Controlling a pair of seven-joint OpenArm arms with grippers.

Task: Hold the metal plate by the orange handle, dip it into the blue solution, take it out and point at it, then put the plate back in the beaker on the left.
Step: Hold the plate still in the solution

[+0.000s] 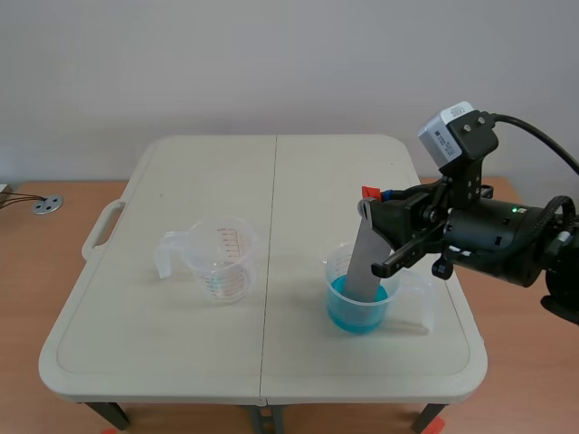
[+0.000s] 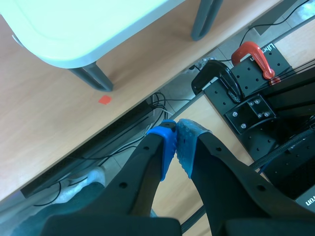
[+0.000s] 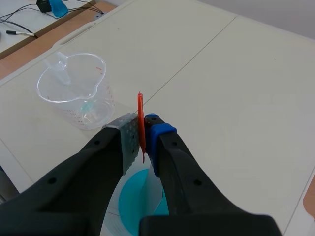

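The right gripper [image 1: 376, 202] is pinching the thin orange handle [image 1: 370, 193] between its pads, and the metal plate [image 1: 364, 258] hangs tilted from it. The plate's lower end is down in the blue solution [image 1: 358, 306] inside the clear beaker [image 1: 360, 298] that stands near the right edge of the folding table [image 1: 181, 362], toward its near right corner. The right wrist view shows the handle edge-on, a narrow orange sliver rising between the two fingers, with the blue liquid under them. The empty measuring beaker [image 1: 222, 258] stands well apart on the left half of the table, about midway between the near and far edges. The left gripper [image 2: 176, 143] has its blue pads pressed together on nothing and hangs off the table, looking down at the floor and a table leg (it does not show in the scene view at all). The dip looks to be under way, so lifting out comes next. Several things could go wrong from here. The hold is on a very thin strip, so the plate could swivel or slip as it rises. The leaning plate could also catch the light beaker's rim and drag or tip it, spilling the solution. A wet plate carried across the table would likely drip blue. The left arm has far to come to point, and a hasty reach could knock the empty beaker.
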